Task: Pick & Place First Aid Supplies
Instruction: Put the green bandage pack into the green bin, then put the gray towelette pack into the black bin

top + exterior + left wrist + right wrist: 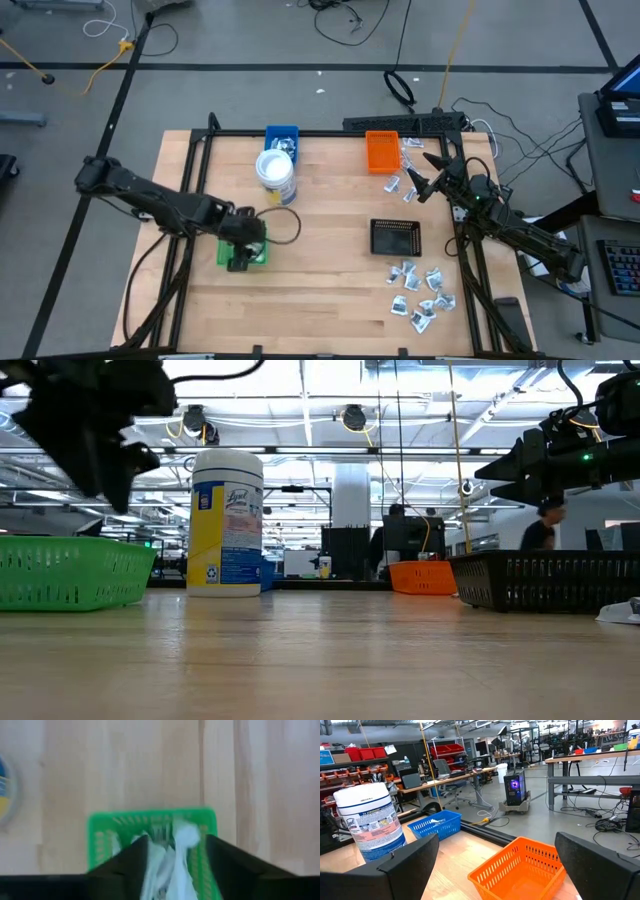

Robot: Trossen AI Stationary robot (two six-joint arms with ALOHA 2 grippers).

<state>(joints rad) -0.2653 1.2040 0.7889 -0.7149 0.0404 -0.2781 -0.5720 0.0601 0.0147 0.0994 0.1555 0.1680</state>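
- Left gripper (243, 252) over the green basket (243, 254) at the worktop's (320, 290) left-front area; fingers parted, with white packets (172, 855) showing between them above the basket's inside. Cannot tell whether the packets touch the fingers or lie loose in the basket.
- Right gripper (420, 180) raised over the right rear of the worktop, near the orange basket (381, 151); fingers spread wide, nothing between them.
- Most first aid supplies (422, 293) scattered in a loose pile at the front right of the worktop, in front of the black basket (396, 237).
- A few more small packets (400, 186) lying just beside the orange basket, close to the right gripper.
- Blue basket (282, 136) at the rear edge, with something pale inside it; too small to tell what.
- White cylindrical wipes tub (275, 175) with a blue and yellow label standing upright just in front of the blue basket, between it and the green basket.
- Black basket near the middle right, well apart from the green one.
- Person (544, 525) visible in the room beyond the worktop in the low view.
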